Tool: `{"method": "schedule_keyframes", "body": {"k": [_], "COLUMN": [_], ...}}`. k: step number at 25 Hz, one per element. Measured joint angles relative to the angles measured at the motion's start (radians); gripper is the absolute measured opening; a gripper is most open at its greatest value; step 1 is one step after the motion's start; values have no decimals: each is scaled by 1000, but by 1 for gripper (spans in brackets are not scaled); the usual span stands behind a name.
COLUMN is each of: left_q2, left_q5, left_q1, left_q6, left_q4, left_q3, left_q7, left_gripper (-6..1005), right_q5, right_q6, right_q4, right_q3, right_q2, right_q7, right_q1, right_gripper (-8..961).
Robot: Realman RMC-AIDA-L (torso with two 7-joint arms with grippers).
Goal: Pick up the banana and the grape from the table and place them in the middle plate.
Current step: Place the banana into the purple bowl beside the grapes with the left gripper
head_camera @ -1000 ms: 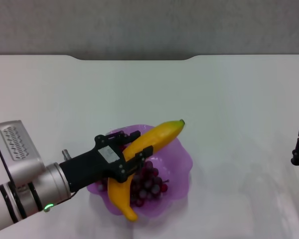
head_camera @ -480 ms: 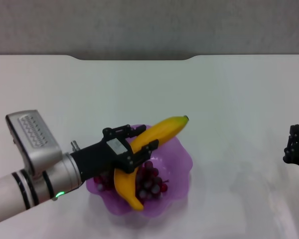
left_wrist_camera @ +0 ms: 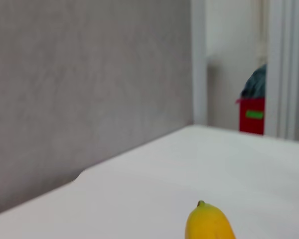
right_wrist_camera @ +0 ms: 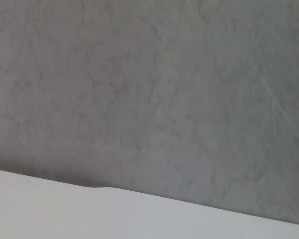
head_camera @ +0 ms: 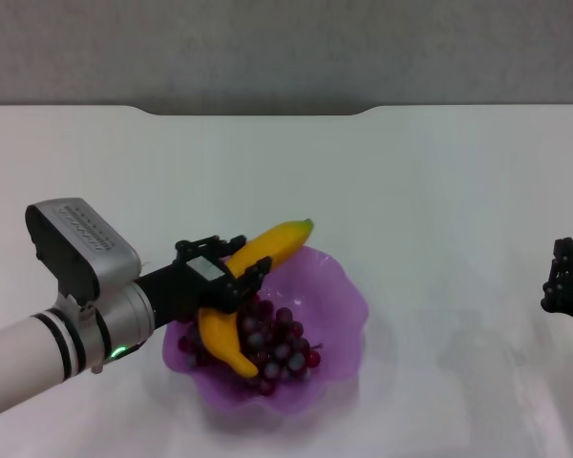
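Banana (head_camera: 244, 291) lay low in the middle of the frame, tilted over the grape (head_camera: 272, 343) inside the middle plate (head_camera: 344, 305). Held tight in the left gripper (head_camera: 220, 277) jaws. White bench (head_camera: 411, 191) under all. Right gripper (head_camera: 568, 286) parked far right, jaws unclear.

Left hand (head_camera: 227, 277) clamped; right hand (head_camera: 571, 289) apparently parked.

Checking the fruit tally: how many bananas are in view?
1. The banana is held in the left gripper, leaning over the grape in the middle plate.
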Motion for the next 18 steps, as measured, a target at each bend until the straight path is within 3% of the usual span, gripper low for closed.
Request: {"method": "schedule_keyframes", "body": {"k": [10,18], "left_q2": [6,10], "left_q5": [5,2], "left_q1": [3,16], "left_q6": [-65,39], "left_q4": [-1,-1], "left_q3": [5,2], "left_q7": [-4,-23], "left_gripper": [496,527], "right_q5": [-3,0], "right_q6": [0,0], "right_q4": [7,13], "right_q3": [0,0], "right_q2": [0,0], "right_q7": [23,23], "right_q1": [0,0], "right_gripper": [20,20]}}
